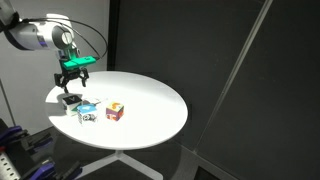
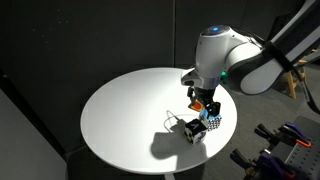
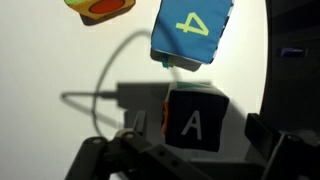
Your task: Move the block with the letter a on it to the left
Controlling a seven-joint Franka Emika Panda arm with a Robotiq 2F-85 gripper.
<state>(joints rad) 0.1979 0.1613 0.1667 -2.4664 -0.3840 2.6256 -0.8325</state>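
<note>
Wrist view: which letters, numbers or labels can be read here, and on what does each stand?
"A": pale letter on the dark face of the block with the letter a.
"4": yellow numeral on the blue cube.
The red-and-yellow cube is cut off at the frame edge, with nothing readable.
In both exterior views the cube faces are too small to read.
</note>
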